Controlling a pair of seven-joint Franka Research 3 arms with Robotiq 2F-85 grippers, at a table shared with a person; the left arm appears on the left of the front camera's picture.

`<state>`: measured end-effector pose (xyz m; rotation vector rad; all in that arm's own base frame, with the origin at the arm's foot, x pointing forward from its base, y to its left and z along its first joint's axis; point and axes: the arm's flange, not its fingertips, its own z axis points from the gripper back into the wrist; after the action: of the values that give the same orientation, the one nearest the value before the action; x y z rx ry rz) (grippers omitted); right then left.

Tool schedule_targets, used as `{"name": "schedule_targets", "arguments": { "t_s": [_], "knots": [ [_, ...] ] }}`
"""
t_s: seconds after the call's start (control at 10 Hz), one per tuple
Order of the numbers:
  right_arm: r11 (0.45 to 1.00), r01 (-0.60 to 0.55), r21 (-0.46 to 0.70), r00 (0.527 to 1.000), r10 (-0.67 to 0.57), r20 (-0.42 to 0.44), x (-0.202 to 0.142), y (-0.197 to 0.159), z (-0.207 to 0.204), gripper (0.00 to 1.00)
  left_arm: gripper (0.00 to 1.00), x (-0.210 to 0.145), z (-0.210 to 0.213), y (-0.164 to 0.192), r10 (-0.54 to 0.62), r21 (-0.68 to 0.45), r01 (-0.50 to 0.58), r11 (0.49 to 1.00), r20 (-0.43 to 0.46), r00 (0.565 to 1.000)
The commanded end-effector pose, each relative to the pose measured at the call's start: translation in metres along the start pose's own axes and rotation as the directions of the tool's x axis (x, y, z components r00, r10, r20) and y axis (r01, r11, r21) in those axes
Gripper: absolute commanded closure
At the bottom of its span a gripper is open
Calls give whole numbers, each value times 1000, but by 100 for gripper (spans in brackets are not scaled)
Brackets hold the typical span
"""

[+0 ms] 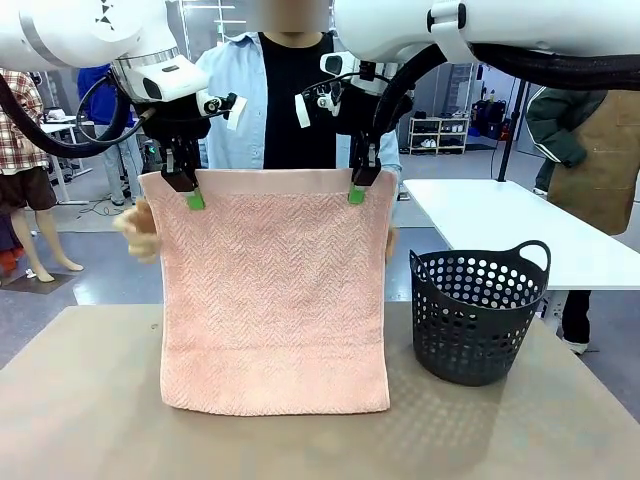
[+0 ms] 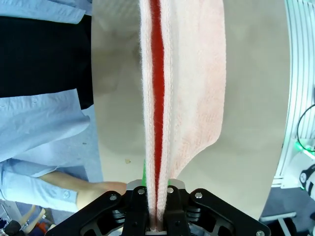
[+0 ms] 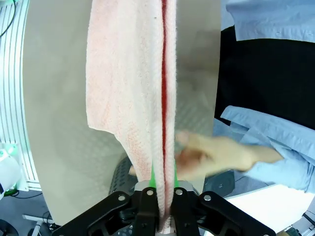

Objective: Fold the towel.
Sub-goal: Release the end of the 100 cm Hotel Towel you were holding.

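The salmon-pink towel [image 1: 275, 300] hangs upright over the table, its lower edge resting on the tabletop. My left gripper [image 1: 188, 192] is shut on its top left corner and my right gripper [image 1: 358, 188] is shut on its top right corner. In the left wrist view the towel [image 2: 189, 88] runs away from my left gripper [image 2: 157, 209], doubled, with a red-lit fold between the layers. The right wrist view shows the towel [image 3: 133, 83] pinched in my right gripper [image 3: 162, 209]. The person's hands [image 1: 140, 232] sit just behind the towel's upper edges.
A dark perforated basket [image 1: 480, 310] with handles stands on the table to the right of the towel. The person [image 1: 270, 110] stands at the far side. A white table [image 1: 510, 225] lies behind on the right.
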<state>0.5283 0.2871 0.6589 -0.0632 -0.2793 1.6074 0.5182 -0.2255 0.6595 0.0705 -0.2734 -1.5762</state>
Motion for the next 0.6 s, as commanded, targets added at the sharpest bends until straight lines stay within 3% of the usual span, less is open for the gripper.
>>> {"name": "schedule_targets", "arguments": {
  "t_s": [0.0,0.5],
  "knots": [
    [1000,-1,-5,1000,1,-5,0,0,1,100,100,-1,0,0,6,1,-6,1000,0,1000],
    [1000,-1,-5,1000,1,-5,0,0,1,100,100,-1,0,0,6,1,-6,1000,0,1000]
  ]
}}
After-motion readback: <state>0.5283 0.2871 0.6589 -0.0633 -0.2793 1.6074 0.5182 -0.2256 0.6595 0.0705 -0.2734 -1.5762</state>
